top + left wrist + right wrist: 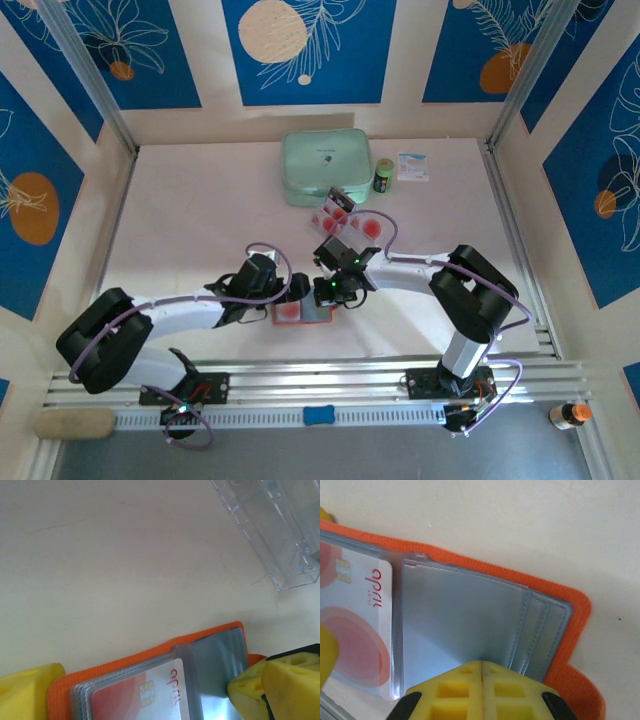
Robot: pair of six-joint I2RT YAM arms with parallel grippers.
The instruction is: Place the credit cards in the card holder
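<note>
As things lie: one credit card sleeved in the open card holder
Remaining: credit cards beside mint-green case
Left hand: spread
Right hand: pressed together

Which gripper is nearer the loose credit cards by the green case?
Right. The right gripper, shut over the card holder, sits just on the near side of the credit cards; the left gripper, open, is farther left.

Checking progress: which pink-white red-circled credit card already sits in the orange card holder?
The card behind its clear sleeve; the other cards lie outside, near the mint-green case.
</note>
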